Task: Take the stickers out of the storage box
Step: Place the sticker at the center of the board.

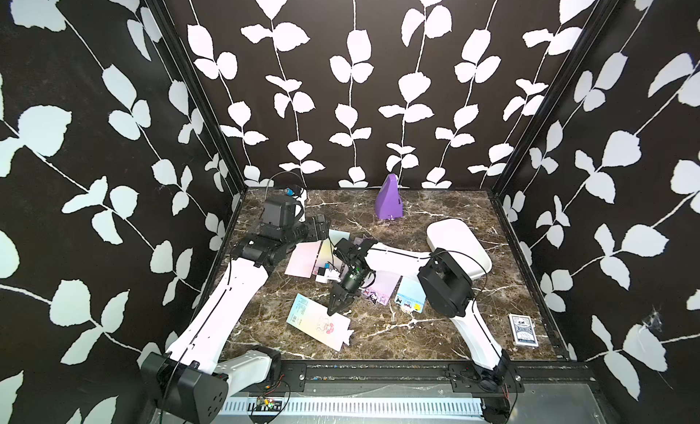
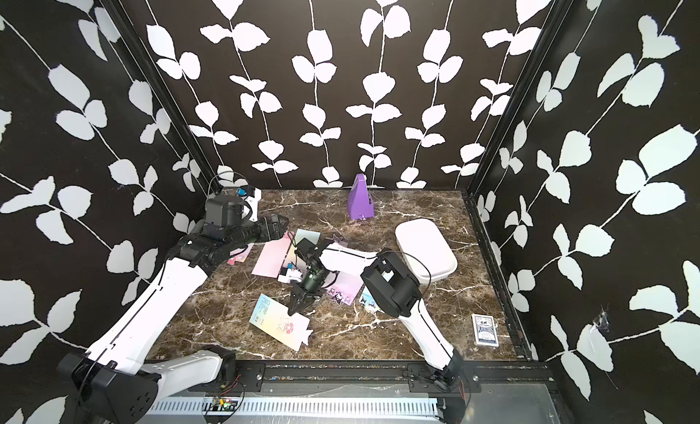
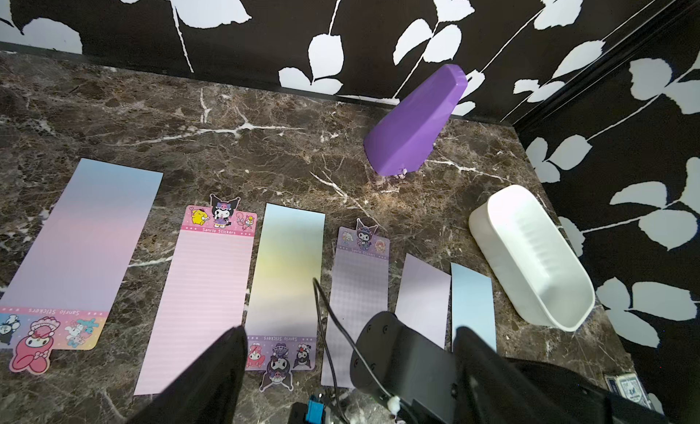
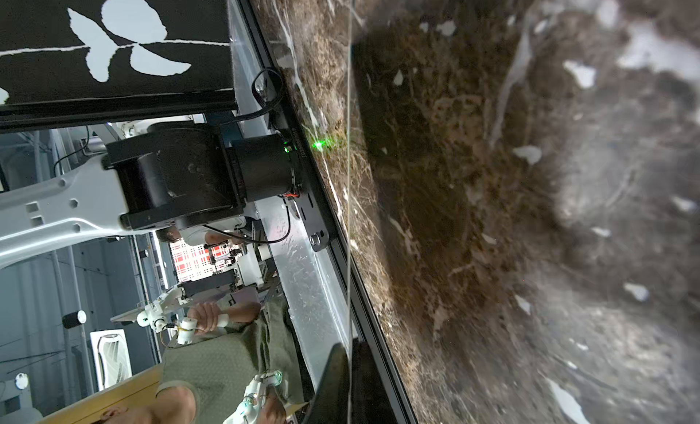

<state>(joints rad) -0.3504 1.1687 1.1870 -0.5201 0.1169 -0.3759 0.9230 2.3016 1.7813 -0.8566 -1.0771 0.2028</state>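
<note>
- The right gripper [image 1: 335,306] points down at the front middle of the worktop [image 1: 416,329]. Its jaws are pinched together on the far edge of one pastel sheet [image 1: 322,321].
- That pastel sheet slopes from the gripper tip toward the front edge of the worktop. Its printed text is at one end and a cartoon tab sticks out at the other.
- In the right wrist view the sheet shows only edge-on, as a thin pale line [image 4: 349,176] running down between the two dark fingers [image 4: 331,380].
- The rest of the stickers [image 3: 204,301], six long sheets, lie flat side by side in a row on the worktop. They sit behind the pastel sheet and apart from it.
- The right arm reaches across the row, so in both top views several of those sheets are partly hidden.
- The left gripper [image 3: 348,329] hangs over the row with its jaws spread wide and nothing between them. In a top view it sits over the row's far left end [image 1: 319,229].
- The storage box [image 3: 488,229] stands upright at the right end of the row, just beside the last blue sheet, showing a bare white inside. It is well apart from both grippers.
- A purple pyramid [image 1: 388,198] stands near the back wall.
- A card pack [image 1: 522,329] lies at the front right.
</note>
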